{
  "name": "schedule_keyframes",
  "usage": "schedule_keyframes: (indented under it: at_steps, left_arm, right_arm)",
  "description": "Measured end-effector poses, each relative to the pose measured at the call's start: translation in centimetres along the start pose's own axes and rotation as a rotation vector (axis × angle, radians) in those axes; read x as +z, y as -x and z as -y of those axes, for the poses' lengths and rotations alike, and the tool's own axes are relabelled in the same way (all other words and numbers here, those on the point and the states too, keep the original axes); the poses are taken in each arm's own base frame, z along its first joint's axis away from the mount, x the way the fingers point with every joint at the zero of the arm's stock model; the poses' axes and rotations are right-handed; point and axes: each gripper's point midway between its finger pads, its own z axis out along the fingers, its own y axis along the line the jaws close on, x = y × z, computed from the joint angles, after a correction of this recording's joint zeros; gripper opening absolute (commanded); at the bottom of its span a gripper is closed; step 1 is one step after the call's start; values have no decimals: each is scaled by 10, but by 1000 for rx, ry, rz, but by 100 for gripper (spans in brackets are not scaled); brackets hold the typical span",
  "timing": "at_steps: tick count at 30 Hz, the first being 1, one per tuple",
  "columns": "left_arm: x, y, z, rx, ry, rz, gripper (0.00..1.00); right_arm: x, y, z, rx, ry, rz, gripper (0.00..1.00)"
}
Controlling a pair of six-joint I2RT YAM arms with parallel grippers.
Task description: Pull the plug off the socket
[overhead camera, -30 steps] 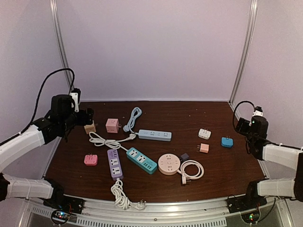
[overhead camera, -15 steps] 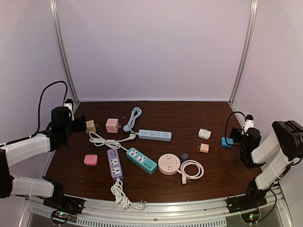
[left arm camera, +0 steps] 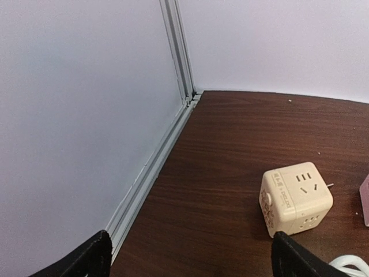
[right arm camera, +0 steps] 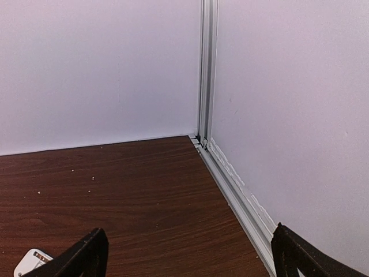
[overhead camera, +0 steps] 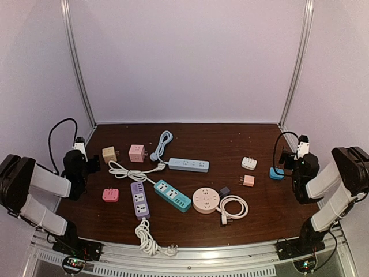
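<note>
At the lower edge of the left wrist view, the left gripper (left arm camera: 190, 261) stands with its jaws wide apart and nothing between them. Only its two dark fingertips (left arm camera: 86, 257) show, at the lower left and lower right corners. Beyond them, right of centre, a beige cube (left arm camera: 295, 199) sits flat on the table (left arm camera: 230, 133) with a socket face up, apart from both fingertips. A pink cube (left arm camera: 365, 205) is cut off by the right edge.

In the right wrist view the right gripper (right arm camera: 193, 259) is likewise spread wide and empty, facing the table's far right corner. A white adapter (right arm camera: 31, 263) shows at the lower left.

In the top view both arms lie folded at the left and right edges of the frame, well apart from the centre. A blue adapter (overhead camera: 276, 173) lies just beside the right gripper. The round socket (overhead camera: 206, 200) lies at lower centre. A dark plug (overhead camera: 224, 191) touches its upper right rim, though whether it is seated cannot be told. A coiled white cable (overhead camera: 233, 206) lies just right of the socket. To its left lie a teal strip (overhead camera: 172, 195) and a purple strip (overhead camera: 140, 199), and a blue strip (overhead camera: 188, 165) lies above, at centre frame. Neither gripper touches plug or socket.
</note>
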Motion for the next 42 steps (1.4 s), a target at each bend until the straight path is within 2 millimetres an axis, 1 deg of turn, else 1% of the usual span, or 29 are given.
schedule_keyframes:
  at_steps: [3,8,10,13,21,42]
  left_arm:
    - [5,5,3,0,-5,51,98]
    - [12,3,15,33,-57,78,98]
    - [15,-2,20,53,-80,67,98]
    - [16,0,23,62,-97,72,98]
    - [16,6,25,63,-113,99,98]
    - [15,8,26,64,-115,106,98]
  right_arm:
    - [0,0,0,0,0,-1,100]
    - [6,2,-1,-1,-2,-5,100]
    - [6,1,-1,-2,-2,-8,100]
    - [6,-1,-1,-5,-2,-18,100]
    - [6,-3,-1,-7,-2,-26,100]
    - [6,-3,-1,-7,-2,-26,100]
